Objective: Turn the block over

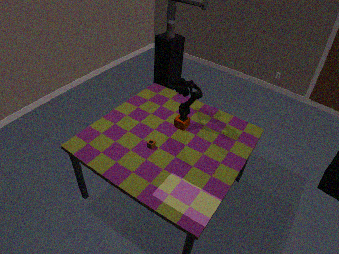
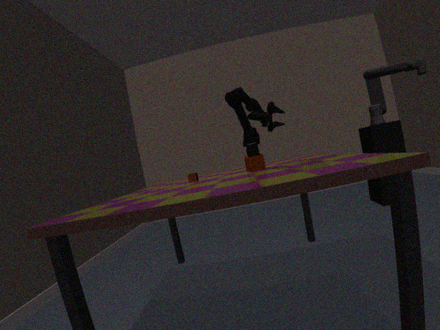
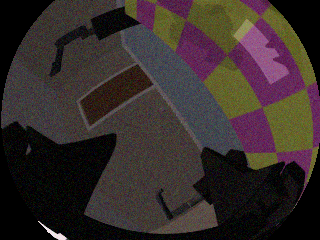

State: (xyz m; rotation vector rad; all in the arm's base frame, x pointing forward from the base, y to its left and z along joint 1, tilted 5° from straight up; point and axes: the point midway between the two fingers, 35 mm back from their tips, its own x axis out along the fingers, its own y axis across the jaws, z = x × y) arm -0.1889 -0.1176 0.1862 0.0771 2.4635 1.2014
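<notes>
Fingers of the gripper [image 2: 274, 116] are standing spread on nothing, high above the table [image 1: 131, 161], block [image 1: 151, 144] sitting at its eight o'clock.

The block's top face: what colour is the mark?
Dark, teal-looking square on the orange block, clearest in the top view.

The black six-joint arm [image 2: 245, 117] rises from its orange base [image 2: 254, 162], folds at the elbow and reaches out level, high above the surface. Its black parallel-jaw gripper [image 2: 278, 117] points sideways, jaws spread wide with nothing between them.
</notes>
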